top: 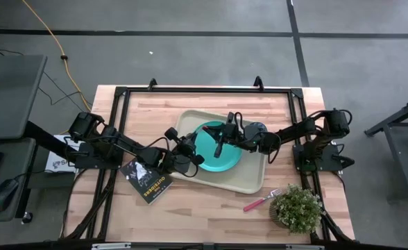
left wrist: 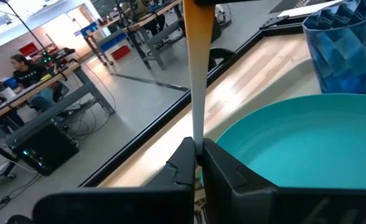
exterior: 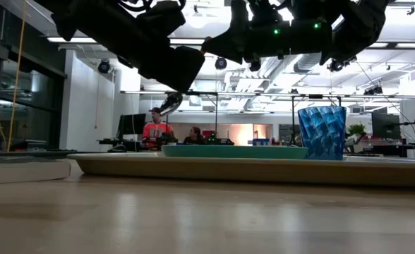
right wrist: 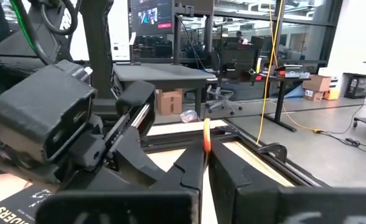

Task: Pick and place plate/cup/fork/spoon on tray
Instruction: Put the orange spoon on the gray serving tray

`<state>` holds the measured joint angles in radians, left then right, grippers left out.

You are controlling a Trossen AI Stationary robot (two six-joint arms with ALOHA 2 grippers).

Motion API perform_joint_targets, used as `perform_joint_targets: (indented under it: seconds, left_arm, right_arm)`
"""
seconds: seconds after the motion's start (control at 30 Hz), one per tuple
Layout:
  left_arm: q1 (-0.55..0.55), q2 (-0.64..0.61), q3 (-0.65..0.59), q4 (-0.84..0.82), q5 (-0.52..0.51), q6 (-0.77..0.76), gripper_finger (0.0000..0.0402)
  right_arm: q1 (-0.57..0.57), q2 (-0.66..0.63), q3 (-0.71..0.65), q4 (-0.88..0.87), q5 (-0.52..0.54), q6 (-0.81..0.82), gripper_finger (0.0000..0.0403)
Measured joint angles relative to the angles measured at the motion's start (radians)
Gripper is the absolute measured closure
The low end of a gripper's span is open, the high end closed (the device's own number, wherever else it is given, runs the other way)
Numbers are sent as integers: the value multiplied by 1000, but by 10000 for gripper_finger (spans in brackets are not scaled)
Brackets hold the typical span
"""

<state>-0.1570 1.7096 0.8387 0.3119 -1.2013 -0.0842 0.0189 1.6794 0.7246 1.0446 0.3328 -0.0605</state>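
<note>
Spoon (left wrist: 198, 74) held above plate (top: 216, 148), pinched at once by left gripper (left wrist: 197, 163) and right gripper (right wrist: 205, 163), fingers of right pressed onto its orange handle, fingers of left onto its pale part, plate on tray (top: 249, 182), cup (top: 257, 129) on tray beside plate, fork (top: 261, 201) on table (top: 204, 215) near tray corner, book (top: 147, 182) beside tray

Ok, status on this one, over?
Left gripper shut on spoon above plate. Right gripper shut on spoon too. Plate, cup on tray; fork on table. Nothing in the way.
</note>
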Motion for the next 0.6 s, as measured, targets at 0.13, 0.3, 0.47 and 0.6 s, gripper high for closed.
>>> perform_joint_targets:
  seconds: [0.13,0.3,0.47,0.6]
  left_arm:
    - [2,0,0,0,18,-1,401]
    - [8,0,0,0,42,10,398]
    - [6,-16,0,-4,46,79,376]
    - [-13,-63,0,-25,49,89,348]
  right_arm:
    - [0,0,0,-1,1,8,400]
    - [0,0,0,-6,5,7,401]
    - [1,0,0,-18,55,-24,402]
    - [-1,-1,1,-36,69,-28,402]
